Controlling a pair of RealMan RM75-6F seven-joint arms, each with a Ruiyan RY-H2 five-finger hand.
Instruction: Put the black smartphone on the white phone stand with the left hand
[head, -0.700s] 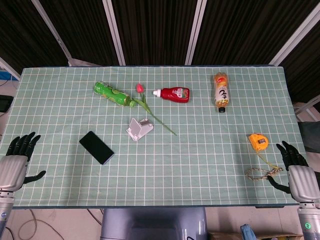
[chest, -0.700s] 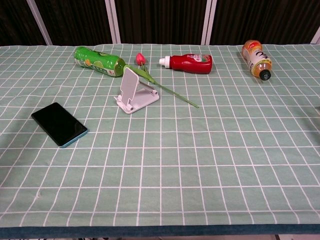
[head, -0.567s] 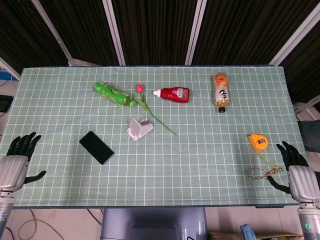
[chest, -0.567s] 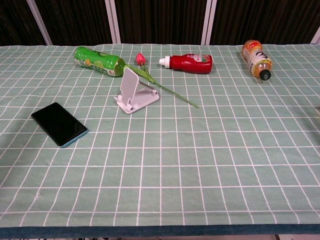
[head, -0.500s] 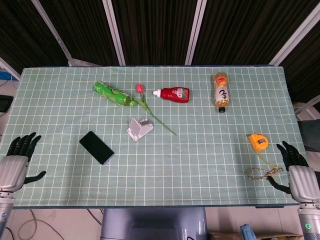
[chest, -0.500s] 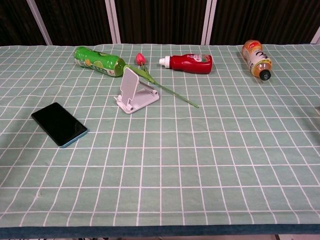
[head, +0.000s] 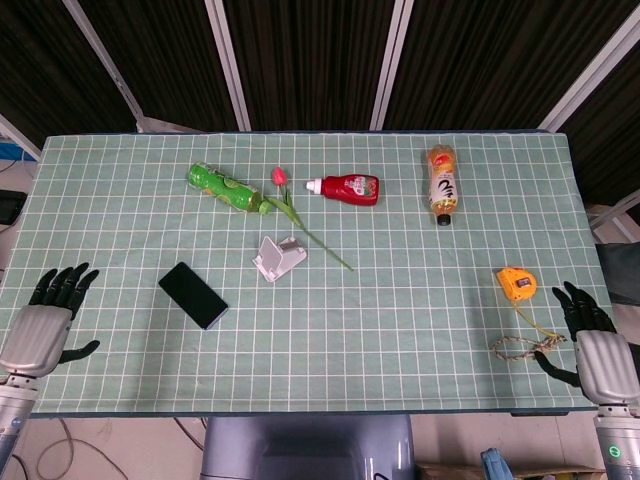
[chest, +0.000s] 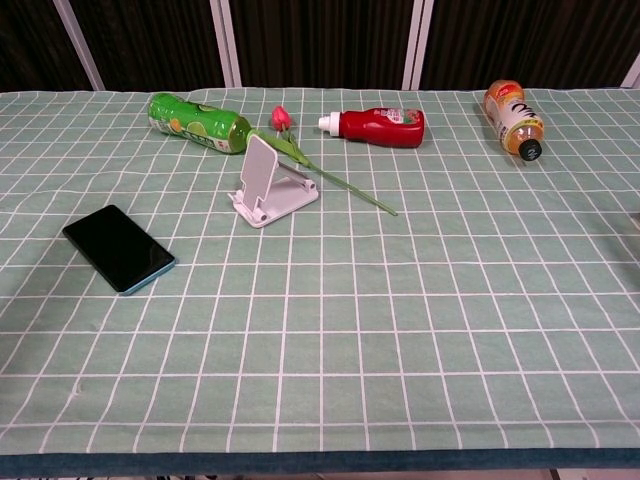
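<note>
The black smartphone (head: 193, 295) (chest: 119, 249) lies flat on the green checked cloth, left of centre. The white phone stand (head: 278, 258) (chest: 270, 183) sits a short way to its right and further back, with nothing on it. My left hand (head: 48, 316) is at the near left edge of the table, fingers spread and holding nothing, well left of the phone. At the near right corner my right hand (head: 590, 342) also holds nothing, fingers apart. Neither hand shows in the chest view.
Along the back lie a green bottle (head: 228, 187), a pink tulip (head: 296, 215) whose stem runs past the stand, a red ketchup bottle (head: 346, 188) and an orange-labelled bottle (head: 442, 184). An orange tape measure (head: 517, 284) and a coil of twine (head: 515, 347) lie near my right hand.
My left hand has shifted slightly right and forward over the table's near left edge. The phone, stand and right hand have not moved.
</note>
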